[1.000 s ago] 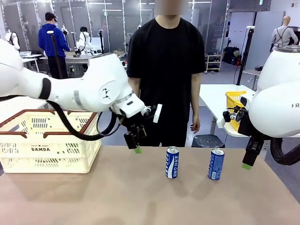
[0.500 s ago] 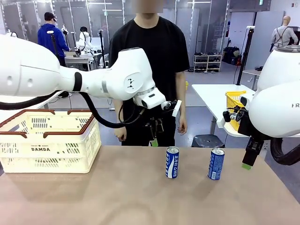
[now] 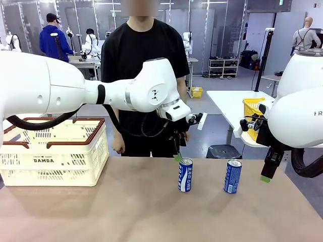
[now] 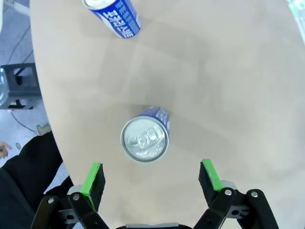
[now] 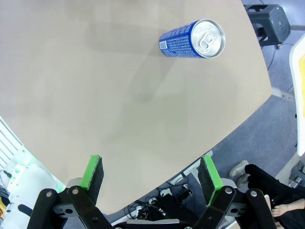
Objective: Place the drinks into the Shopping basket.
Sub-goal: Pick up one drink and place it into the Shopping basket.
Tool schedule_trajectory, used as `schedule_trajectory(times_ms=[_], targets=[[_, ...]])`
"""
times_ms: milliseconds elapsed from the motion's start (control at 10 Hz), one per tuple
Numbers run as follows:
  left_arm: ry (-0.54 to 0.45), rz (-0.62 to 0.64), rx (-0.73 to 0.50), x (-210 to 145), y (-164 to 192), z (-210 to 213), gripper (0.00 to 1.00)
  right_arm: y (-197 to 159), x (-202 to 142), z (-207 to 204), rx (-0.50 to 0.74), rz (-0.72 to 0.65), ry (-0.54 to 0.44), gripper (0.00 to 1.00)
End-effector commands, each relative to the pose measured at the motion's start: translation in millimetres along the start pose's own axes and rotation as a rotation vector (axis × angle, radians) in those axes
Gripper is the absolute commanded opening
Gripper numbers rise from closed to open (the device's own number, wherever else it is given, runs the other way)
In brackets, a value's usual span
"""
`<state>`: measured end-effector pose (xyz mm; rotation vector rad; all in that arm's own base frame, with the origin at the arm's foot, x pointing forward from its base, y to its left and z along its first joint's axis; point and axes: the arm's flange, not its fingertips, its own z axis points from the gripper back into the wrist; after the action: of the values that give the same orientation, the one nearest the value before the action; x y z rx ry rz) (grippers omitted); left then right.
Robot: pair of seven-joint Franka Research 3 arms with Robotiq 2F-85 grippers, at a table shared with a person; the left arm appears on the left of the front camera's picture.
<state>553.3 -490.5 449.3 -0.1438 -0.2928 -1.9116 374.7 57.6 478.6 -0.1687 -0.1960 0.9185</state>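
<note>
Two blue drinks stand upright on the brown table: one can [image 3: 185, 174] mid-table and another [image 3: 232, 176] to its right. My left gripper [image 3: 177, 155] hangs open just above and behind the middle can; from the left wrist, that can's silver top [image 4: 144, 140] lies just ahead of the green pads [image 4: 93, 179], and the other can [image 4: 114, 16] is farther off. My right gripper [image 3: 266, 174] is open and over the table near its right edge; its wrist camera sees the right can [image 5: 191, 39] well ahead. The cream Shopping basket [image 3: 50, 153] marked DAMDA sits at the left.
A person in a black shirt [image 3: 144, 55] stands at the far side of the table, arms down. A yellow mesh basket [image 3: 252, 111] rests on a white table behind my right arm. Bare tabletop lies in front of the cans.
My left arm has swung right from near the basket to above the middle can, gripper still open. The person stepped to the left. My right arm has not moved.
</note>
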Motion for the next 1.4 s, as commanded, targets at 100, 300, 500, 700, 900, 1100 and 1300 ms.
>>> schedule_trajectory(times_ms=[100, 300, 500, 700, 900, 1100, 1300], targets=[[0.023, 0.036, 0.014, 17, 12, -13, 1.0, 0, -1, -1, 0.003, -0.002, 0.0, 1.0], [0.05, 0.048, 0.013, 22, 16, -26, 1.0, 0, -1, -1, 0.003, -0.002, 0.0, 1.0], [0.079, 0.06, -0.002, 24, 20, -34, 1.0, 0, -1, -1, 0.003, -0.002, 0.0, 1.0], [0.094, 0.064, -0.027, 26, 23, -42, 1.0, 0, -1, -1, 0.003, -0.002, 0.0, 1.0], [0.094, 0.074, -0.034, 27, 27, -46, 1.0, 0, -1, -1, 0.003, -0.002, 0.0, 1.0], [0.101, 0.076, -0.065, 27, 28, -51, 1.0, 0, -1, -1, 0.003, -0.002, 0.0, 1.0], [0.109, 0.089, -0.086, 25, 29, -55, 1.0, 0, -1, -1, 0.003, -0.002, 0.0, 1.0]])
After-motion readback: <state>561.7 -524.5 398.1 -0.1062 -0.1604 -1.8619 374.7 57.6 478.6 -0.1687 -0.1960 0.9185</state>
